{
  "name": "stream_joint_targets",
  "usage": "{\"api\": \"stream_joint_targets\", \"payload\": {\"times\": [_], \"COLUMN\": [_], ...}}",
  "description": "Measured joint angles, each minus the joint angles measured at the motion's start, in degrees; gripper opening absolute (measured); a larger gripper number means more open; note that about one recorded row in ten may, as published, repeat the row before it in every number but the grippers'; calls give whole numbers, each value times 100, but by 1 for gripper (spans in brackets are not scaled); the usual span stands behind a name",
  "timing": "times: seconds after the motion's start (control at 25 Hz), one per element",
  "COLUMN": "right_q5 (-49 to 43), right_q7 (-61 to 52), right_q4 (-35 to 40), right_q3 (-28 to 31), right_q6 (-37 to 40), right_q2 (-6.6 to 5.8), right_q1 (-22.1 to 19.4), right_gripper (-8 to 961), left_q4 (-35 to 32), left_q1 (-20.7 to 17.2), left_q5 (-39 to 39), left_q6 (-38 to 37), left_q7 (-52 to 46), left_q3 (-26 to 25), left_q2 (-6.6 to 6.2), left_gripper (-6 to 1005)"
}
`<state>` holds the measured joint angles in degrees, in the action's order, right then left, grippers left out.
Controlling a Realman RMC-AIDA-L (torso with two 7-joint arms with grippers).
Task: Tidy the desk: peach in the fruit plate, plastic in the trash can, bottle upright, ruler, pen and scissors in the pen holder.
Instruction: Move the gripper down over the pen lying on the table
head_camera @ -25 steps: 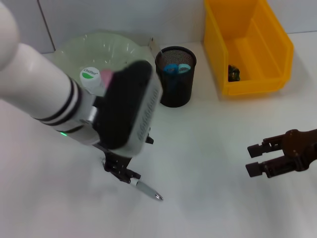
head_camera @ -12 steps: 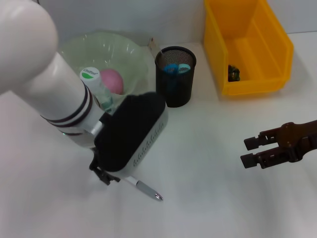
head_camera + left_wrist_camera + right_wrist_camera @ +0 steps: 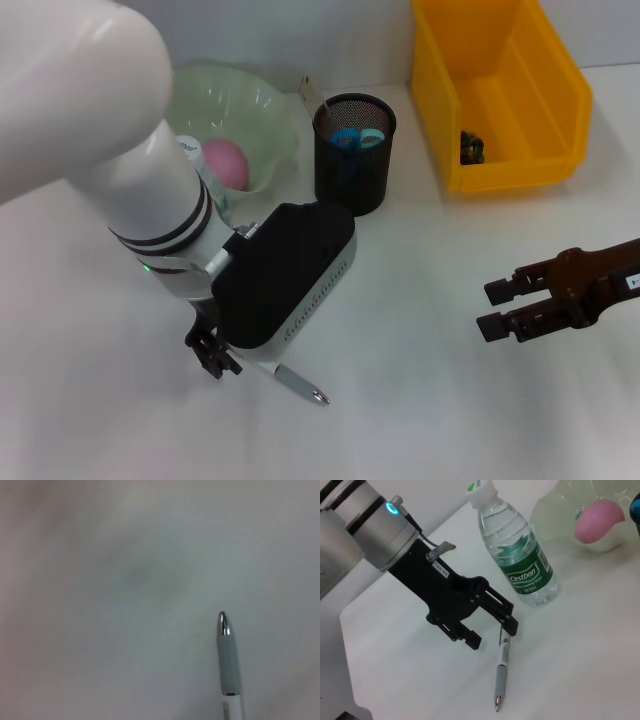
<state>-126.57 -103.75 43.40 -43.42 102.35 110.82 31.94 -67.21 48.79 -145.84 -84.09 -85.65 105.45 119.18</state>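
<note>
The left gripper (image 3: pixel 490 632) is down at the desk (image 3: pixel 420 400) with its fingers spread apart, straddling the back end of the pen (image 3: pixel 297 384) without closing on it; the right wrist view shows one finger on each side of the barrel and the pen lying flat on the surface, tip pointing away from the gripper. In the head view most of that gripper is hidden under the arm's black and white wrist housing, so only one dark finger (image 3: pixel 210 355) and the pen's grey grip and metal tip stick out. The left wrist view shows only the front part of the pen (image 3: pixel 227 665), with the rest cut off at the frame edge. The right gripper (image 3: pixel 500 308) hangs above the desk's right side, well apart from everything, its jaws parted and holding nothing. The bottle (image 3: pixel 517 555) stands upright near the left gripper; in the head view the arm covers all but part of its cap (image 3: pixel 190 148) and side. The peach (image 3: pixel 226 164) lies in the fruit plate (image 3: pixel 270 105), in full view beside the arm. The black mesh pen holder (image 3: pixel 352 160) stands beside the plate with blue scissor handles (image 3: pixel 350 138) showing inside. A small dark item in the yellow trash can (image 3: pixel 500 90) is too small to make out.
</note>
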Motion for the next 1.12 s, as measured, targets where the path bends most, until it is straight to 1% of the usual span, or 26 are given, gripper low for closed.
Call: {"api": "stream_joint_targets", "payload": {"times": [0.12, 0.16, 0.2, 0.36, 0.44, 0.6, 0.72, 1.12], "right_q5": [-25, -37, -52, -143, -201, -284, -288, -298], "right_q7": [7, 7, 8, 10, 11, 14, 15, 85], "right_q4": [-9, -9, -13, -42, -45, -49, -51, -181], "right_q3": [-56, -72, -78, -80, -81, -87, -88, -87], "right_q6": [-36, -55, -77, -142, -161, -181, -181, -261], "right_q2": [0, 0, 0, 22, 50, 111, 126, 147], "right_q1": [48, 66, 85, 159, 194, 226, 231, 265], "right_gripper": [754, 754, 753, 753, 753, 753, 753, 752], "left_q4": [44, 116, 325, 402, 565, 603, 688, 698], "left_q1": [24, 59, 151, 176, 217, 236, 262, 291], "left_q5": [5, 16, 64, 73, 74, 73, 84, 142], "left_q6": [21, 40, 109, 149, 310, 337, 418, 434], "left_q7": [-6, -8, -6, -2, -9, -12, -20, -39], "left_q3": [16, 25, 44, 60, 206, 238, 332, 387], "left_q2": [0, 0, 0, 0, 0, -1, -1, -1], "left_gripper": [784, 784, 784, 784, 783, 783, 779, 761]}}
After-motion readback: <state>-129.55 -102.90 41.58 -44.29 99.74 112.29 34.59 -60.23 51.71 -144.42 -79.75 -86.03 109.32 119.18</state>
